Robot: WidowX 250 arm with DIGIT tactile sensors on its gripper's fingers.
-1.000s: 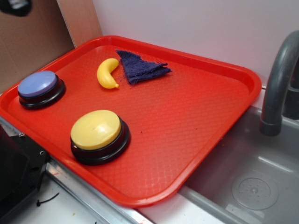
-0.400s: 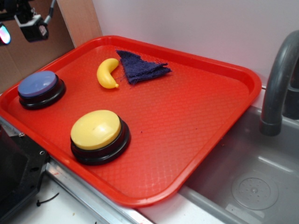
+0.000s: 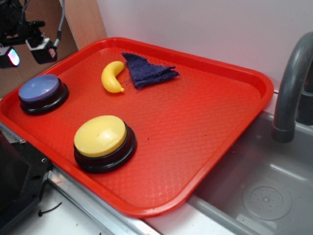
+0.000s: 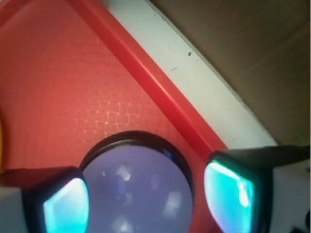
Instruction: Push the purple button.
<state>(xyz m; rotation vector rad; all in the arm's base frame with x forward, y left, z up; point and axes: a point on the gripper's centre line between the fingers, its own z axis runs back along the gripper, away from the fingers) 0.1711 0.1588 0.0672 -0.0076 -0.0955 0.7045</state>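
Note:
The purple button (image 3: 39,89), a periwinkle dome on a black base, sits at the left corner of the red tray (image 3: 195,122). My gripper (image 3: 27,54) hangs in the air above and just behind it, open and holding nothing. In the wrist view the purple button (image 4: 138,189) fills the space below and between my two glowing fingertips (image 4: 65,208), well beneath my gripper (image 4: 146,201).
A larger yellow button (image 3: 101,138) stands at the tray's front. A yellow banana (image 3: 112,76) and a dark navy folded cloth (image 3: 146,71) lie at the back. A grey sink (image 3: 259,191) and faucet (image 3: 291,88) are to the right. Brown cardboard (image 3: 34,34) rises behind the tray's left side.
My gripper has come down and to the right from the top left corner, closer to the purple button. Nothing on the tray has moved.

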